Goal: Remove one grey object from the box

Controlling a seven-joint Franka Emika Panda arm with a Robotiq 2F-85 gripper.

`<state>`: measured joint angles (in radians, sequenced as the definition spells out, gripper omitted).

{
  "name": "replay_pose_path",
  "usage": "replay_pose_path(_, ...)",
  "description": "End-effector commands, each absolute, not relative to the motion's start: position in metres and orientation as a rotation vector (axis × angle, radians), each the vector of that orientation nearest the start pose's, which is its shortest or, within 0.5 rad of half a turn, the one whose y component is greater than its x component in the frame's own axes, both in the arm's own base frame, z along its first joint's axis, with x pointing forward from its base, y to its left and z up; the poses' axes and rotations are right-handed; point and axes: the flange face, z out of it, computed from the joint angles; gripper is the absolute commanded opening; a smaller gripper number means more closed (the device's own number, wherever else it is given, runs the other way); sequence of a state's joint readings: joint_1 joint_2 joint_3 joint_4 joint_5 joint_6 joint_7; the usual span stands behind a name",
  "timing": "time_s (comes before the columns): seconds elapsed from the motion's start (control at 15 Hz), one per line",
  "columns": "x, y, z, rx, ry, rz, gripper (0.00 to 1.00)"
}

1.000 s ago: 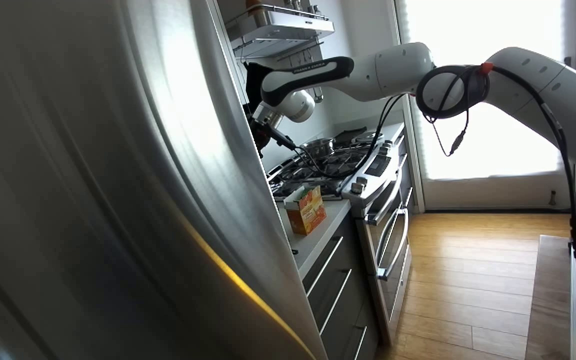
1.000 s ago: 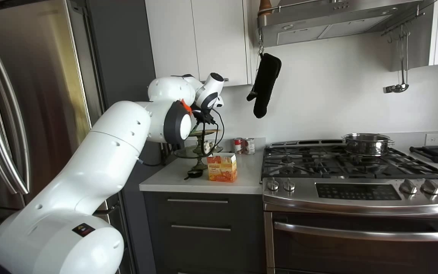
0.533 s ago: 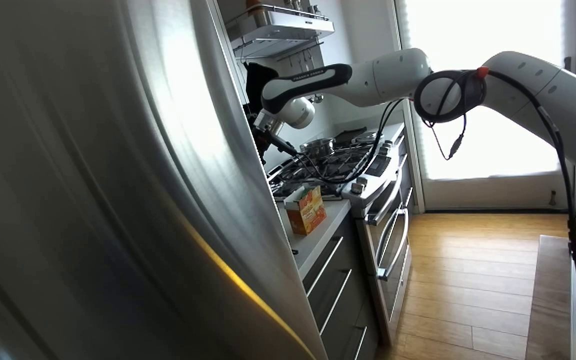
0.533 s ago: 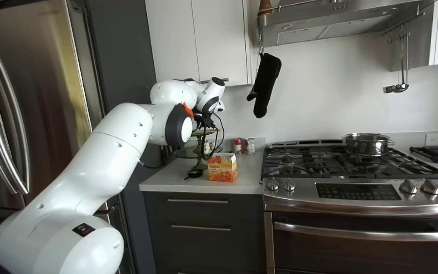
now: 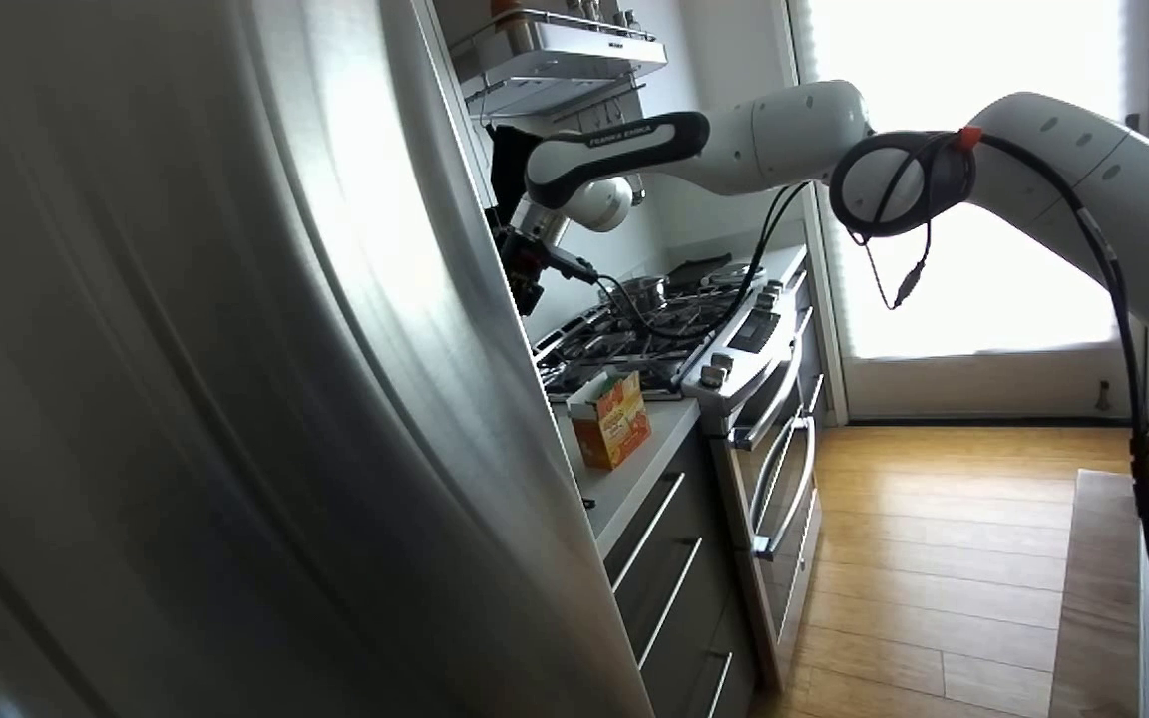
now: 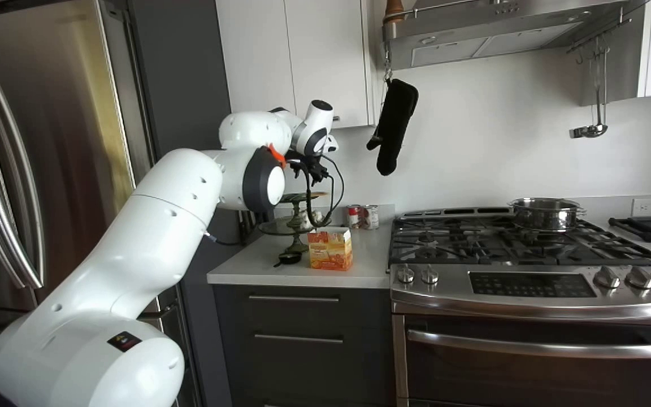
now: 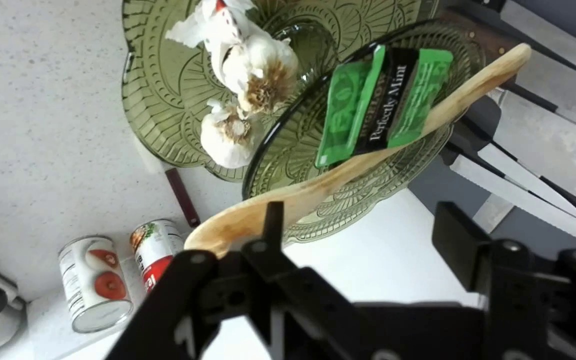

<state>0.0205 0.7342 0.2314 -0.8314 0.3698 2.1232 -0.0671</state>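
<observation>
Steel covers the fridge (image 6: 48,102), which I see at ten o'clock, if the box (image 6: 330,250) is the clock's centre. Then I find the white arm (image 6: 159,232) and, at about half past ten, a green glass stand (image 7: 295,160) with a mint packet (image 7: 393,100) and wooden spoon (image 7: 348,171). At twelve is the gripper (image 7: 363,227), apparently just above this stand, its two fingers (image 7: 460,245) parted. The orange box stands upright on the counter (image 6: 368,254). Two cans (image 6: 369,217) are at half past one, and near three o'clock a metal pot (image 6: 546,216) sits on the stove (image 6: 534,308).
</observation>
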Motion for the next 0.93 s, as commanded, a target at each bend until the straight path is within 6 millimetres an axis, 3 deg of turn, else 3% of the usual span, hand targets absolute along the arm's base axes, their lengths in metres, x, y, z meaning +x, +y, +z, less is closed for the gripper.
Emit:
replay_pose_path(0.0,0.739,0.141,0.604,-2.665,-0.259,-0.590,1.00)
replay_pose_path(0.4,0.676,0.168,0.654,-2.933,-0.409,-0.413,1.00)
replay_pose_path(0.6,0.657,0.171,0.659,-3.069,-0.348,-0.323,1.00)
replay_pose_path(0.73,0.653,0.169,0.660,-3.152,-0.263,-0.309,1.00)
replay_pose_path(0.8,0.661,0.173,0.662,-3.062,-0.351,-0.339,1.00)
replay_pose_path(0.87,0.659,0.172,0.662,-3.091,-0.325,-0.338,1.00)
